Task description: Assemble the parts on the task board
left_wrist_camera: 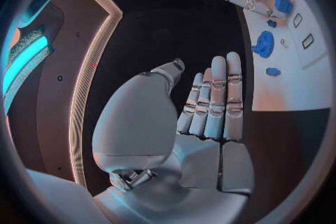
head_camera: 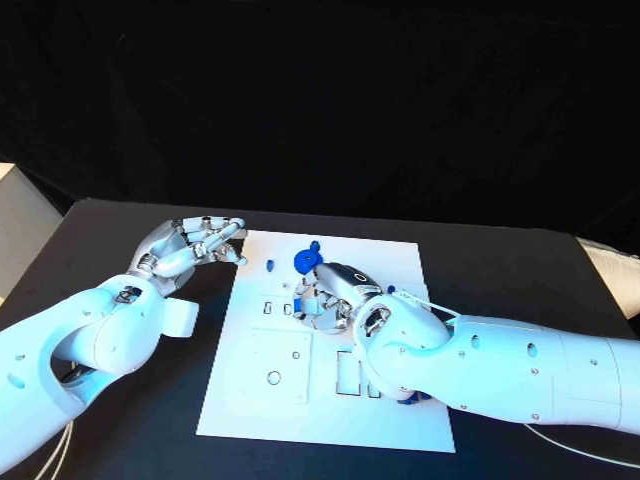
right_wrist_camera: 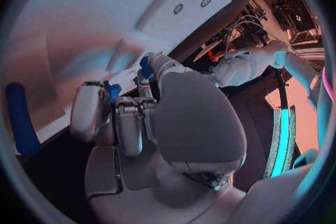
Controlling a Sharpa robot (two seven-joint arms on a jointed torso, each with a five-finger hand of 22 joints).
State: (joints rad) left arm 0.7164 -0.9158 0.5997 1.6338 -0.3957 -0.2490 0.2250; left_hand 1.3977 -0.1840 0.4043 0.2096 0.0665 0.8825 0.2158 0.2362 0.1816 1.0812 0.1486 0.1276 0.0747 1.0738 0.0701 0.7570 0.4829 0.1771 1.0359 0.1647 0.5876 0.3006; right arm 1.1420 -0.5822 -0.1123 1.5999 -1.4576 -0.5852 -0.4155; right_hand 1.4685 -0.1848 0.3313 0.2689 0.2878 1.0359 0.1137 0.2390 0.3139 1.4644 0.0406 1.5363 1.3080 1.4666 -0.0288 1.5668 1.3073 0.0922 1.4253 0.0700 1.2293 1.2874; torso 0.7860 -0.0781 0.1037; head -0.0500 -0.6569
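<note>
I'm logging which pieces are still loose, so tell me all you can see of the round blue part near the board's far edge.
The round blue part looks like a plastic disc or wheel with a small tab on its far side. The left wrist view shows a pale spot at its centre. It sits on the white board near the far edge, just beyond the right hand, whose fingers reach close to it; contact cannot be told. The left hand is apart from it.

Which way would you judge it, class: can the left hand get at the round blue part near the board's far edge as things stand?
Probably yes. The left hand hovers empty beside the task board, and the round blue part lies close by with a small blue piece on the board between them. The right hand works just nearer, not across that path.
</note>
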